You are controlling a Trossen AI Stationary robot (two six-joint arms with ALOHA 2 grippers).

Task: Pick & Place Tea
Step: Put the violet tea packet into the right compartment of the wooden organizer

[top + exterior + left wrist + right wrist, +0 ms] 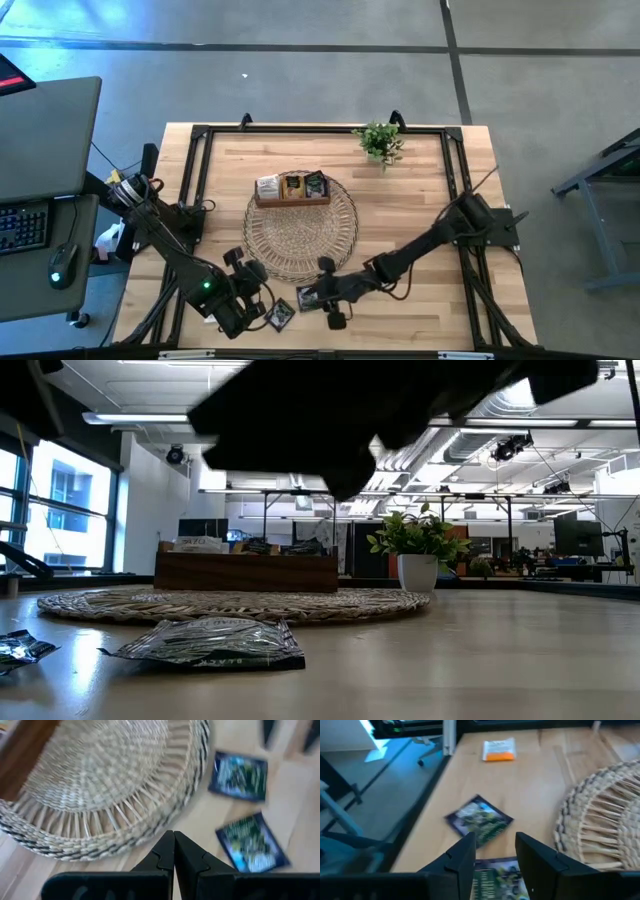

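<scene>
Two dark tea packets lie flat on the wooden table near its front edge: one (479,820) (281,314), and one (497,880) (306,297) closer to the round woven mat (302,232). My right gripper (494,856) (314,294) is open, low over the second packet. A white and orange tea packet (499,749) lies farther toward the table's left. My left gripper (174,851) (255,285) is shut and empty, just off the mat's near edge. More tea packets stand in the wooden tray (292,190) on the mat's far part.
A small potted plant (379,141) stands at the table's far edge, right of centre. The black frame rails (196,170) run along the table's sides. In the low view the dark packet (210,643) lies in front of the mat (240,603).
</scene>
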